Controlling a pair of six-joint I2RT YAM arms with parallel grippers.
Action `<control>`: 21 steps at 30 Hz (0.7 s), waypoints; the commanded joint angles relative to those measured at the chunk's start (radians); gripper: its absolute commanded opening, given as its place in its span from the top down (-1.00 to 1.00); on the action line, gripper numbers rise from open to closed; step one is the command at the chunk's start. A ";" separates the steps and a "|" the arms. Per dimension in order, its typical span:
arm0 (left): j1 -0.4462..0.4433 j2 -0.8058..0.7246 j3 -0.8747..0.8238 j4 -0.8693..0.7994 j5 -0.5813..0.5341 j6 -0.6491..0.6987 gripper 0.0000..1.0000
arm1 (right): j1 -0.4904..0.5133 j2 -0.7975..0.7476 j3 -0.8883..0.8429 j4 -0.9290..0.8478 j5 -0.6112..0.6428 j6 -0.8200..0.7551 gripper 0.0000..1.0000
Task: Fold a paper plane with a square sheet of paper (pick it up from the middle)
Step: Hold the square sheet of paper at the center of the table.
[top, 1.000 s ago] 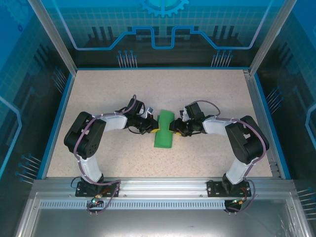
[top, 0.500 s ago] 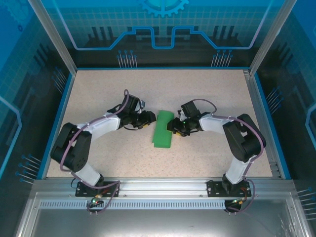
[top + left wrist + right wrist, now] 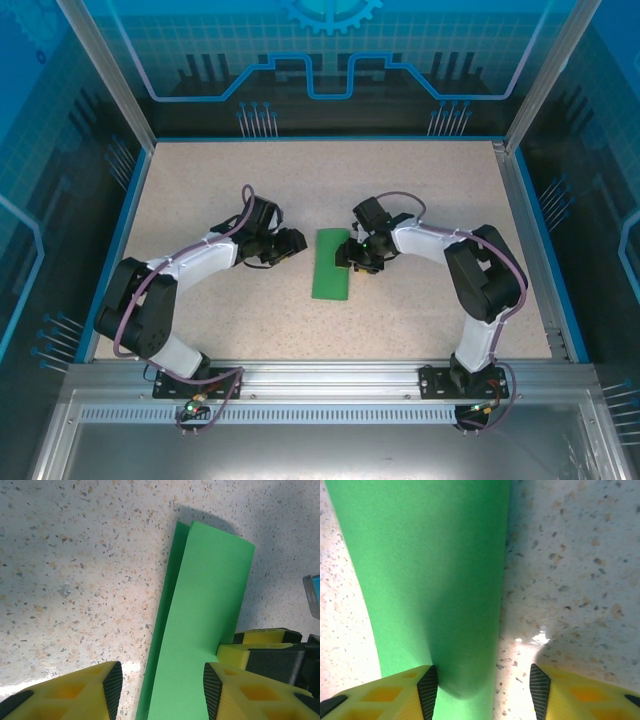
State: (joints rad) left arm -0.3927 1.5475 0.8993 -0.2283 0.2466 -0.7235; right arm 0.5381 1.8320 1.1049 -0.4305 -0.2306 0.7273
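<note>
Near the counter's middle, found the square sheet of paper folded flat, likely to set its crease; saw left jaws and right jaws flanking it, parted, gripping nothing.

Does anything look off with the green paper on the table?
Slightly: the paper is folded into a strip, but its layers don't line up; in the left wrist view a sliver of the lower layer sticks out along one long edge.

Your left arm and right arm have white links, black joints and purple cables. Your left hand and right hand carry yellow fingers with black pads.
</note>
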 commanded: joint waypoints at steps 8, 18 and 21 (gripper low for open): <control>0.008 -0.006 -0.014 -0.013 -0.005 0.021 0.01 | 0.028 0.065 0.093 -0.139 0.086 -0.002 -0.09; 0.011 0.008 -0.014 -0.008 0.005 0.026 0.01 | 0.053 0.132 0.179 -0.224 0.098 -0.063 -0.16; 0.012 0.014 -0.013 -0.008 0.006 0.027 0.00 | 0.059 0.140 0.191 -0.234 0.104 -0.074 -0.18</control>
State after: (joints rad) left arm -0.3882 1.5478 0.8993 -0.2283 0.2470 -0.7227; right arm 0.5758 1.9354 1.2747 -0.6353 -0.1287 0.6865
